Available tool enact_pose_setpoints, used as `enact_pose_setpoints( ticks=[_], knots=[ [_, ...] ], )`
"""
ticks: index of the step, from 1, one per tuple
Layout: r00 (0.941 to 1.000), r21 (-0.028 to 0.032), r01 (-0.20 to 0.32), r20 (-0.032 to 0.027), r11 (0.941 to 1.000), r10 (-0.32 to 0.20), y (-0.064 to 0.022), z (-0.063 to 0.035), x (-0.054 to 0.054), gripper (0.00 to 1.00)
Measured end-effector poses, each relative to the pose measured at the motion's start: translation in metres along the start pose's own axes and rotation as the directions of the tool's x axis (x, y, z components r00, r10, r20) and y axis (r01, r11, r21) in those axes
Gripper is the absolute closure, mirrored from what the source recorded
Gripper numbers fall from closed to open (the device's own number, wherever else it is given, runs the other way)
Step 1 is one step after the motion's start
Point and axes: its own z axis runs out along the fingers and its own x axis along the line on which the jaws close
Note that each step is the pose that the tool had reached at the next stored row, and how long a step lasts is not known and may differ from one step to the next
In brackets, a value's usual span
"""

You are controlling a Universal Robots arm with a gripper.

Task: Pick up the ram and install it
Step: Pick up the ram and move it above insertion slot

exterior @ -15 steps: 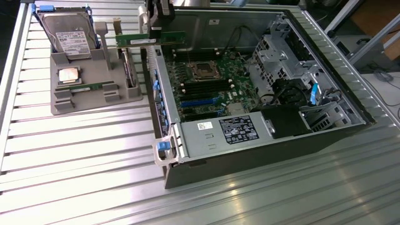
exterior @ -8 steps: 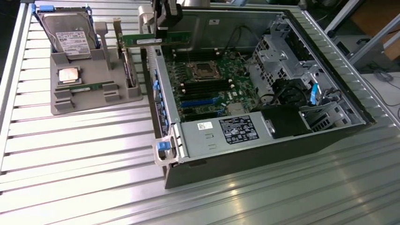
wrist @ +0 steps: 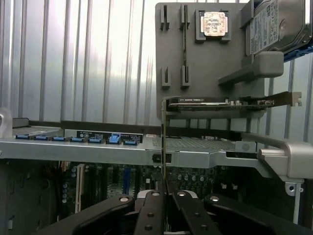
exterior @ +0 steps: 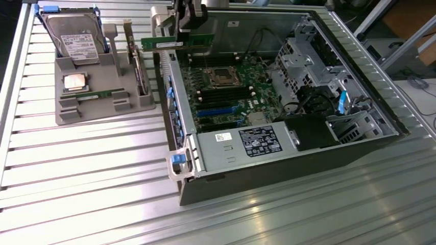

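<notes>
- Exterior view first: the dark gripper [exterior: 185, 31] hangs at the picture's top edge, clenched on the long thin green circuit-board ram stick [exterior: 178, 43], which is lifted clear of the holder.
- The ram lies level, its long axis running across from the exterior view's left to right, over the open case's left wall, one end poking out toward the holder side.
- Wrist view: black fingers [wrist: 151, 210] close in from both sides on the ram [wrist: 164, 147], seen edge-on as a thin upright line.
- Just below sits the open grey metal computer case [exterior: 354, 153], with the green motherboard [exterior: 225, 97] and its square processor socket [exterior: 222, 76] inside.
- A grey power supply box with a black label [exterior: 252, 145] fills the case's near end.
- To the exterior view's left stands the grey plastic parts holder [exterior: 102, 109] on the ribbed metal table [exterior: 81, 178].
- It carries a big grey hard drive with a white label [exterior: 76, 38], a square silvery processor chip [exterior: 75, 81] and a second green stick [exterior: 99, 94] standing on edge.
</notes>
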Motion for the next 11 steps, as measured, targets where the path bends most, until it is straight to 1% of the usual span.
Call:
enact_pose_setpoints(
  ticks=[4,8,11],
  knots=[
    [1.0,0.0,0.0,0.0001,1.0,0.0,-0.0035,-0.0001,0.0,0.88],
    [1.0,0.0,0.0,0.0,1.0,0.0,-0.01,-0.0005,0.001,0.88],
    [1.0,0.0001,0.0,0.0,1.0,0.0,-0.0129,-0.0006,0.001,0.88]
  ],
)
